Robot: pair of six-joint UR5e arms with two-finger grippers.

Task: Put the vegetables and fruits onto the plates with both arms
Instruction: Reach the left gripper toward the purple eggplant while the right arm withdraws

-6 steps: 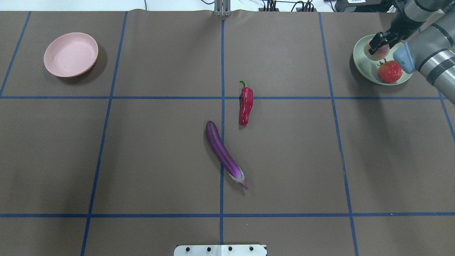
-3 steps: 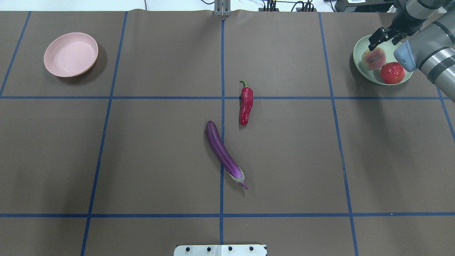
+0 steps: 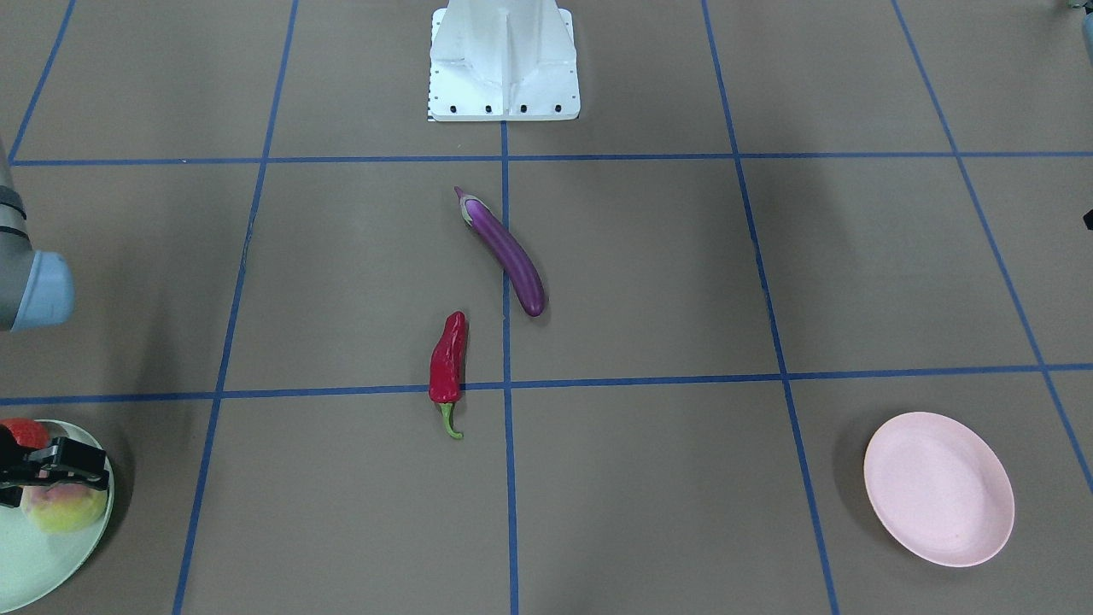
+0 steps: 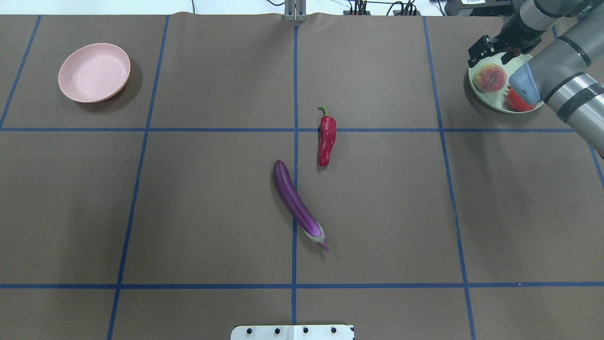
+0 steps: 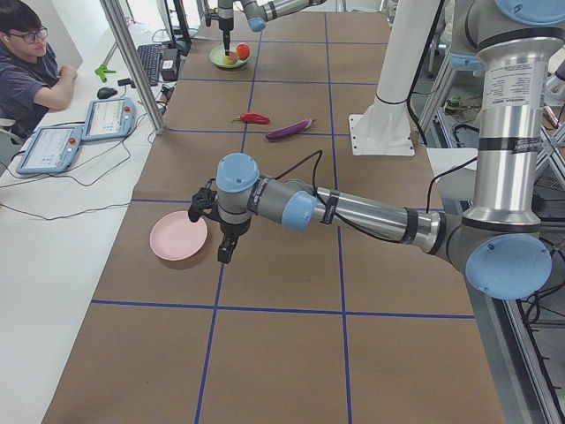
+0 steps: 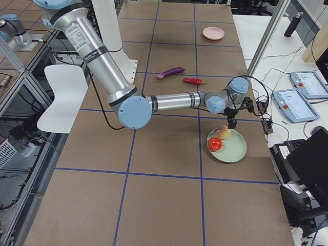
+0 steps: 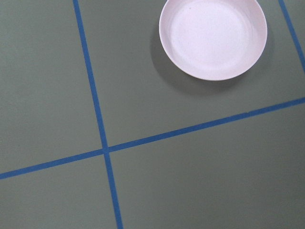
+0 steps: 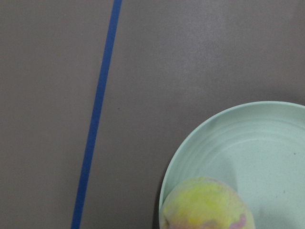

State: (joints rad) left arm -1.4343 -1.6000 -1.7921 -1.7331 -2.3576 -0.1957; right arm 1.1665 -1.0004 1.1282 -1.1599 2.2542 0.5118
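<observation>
The purple eggplant (image 4: 297,205) (image 3: 505,252) and the red chili pepper (image 4: 326,139) (image 3: 448,359) lie on the mat near the table's middle. On the mint green plate (image 4: 473,87) (image 3: 51,564) (image 8: 267,143) rest the peach (image 4: 490,78) (image 3: 55,508) (image 8: 205,205) and the pomegranate (image 4: 516,101) (image 3: 26,431), the latter half hidden by my right arm. My right gripper (image 4: 490,53) (image 3: 51,468) hovers open over the peach, holding nothing. The pink plate (image 4: 94,72) (image 3: 939,489) (image 7: 213,38) has nothing on it. My left gripper (image 5: 221,243) hangs beside it; it is open and empty.
The white robot base (image 3: 504,60) stands at the table's near edge. Blue tape lines cross the brown mat. In the exterior left view a person (image 5: 31,71) sits at a side bench with tablets (image 5: 110,119) and cables.
My right gripper has let go of the peach, opened, risen and drifted toward the view's left. The peach has settled on the mint plate next to the pomegranate.
</observation>
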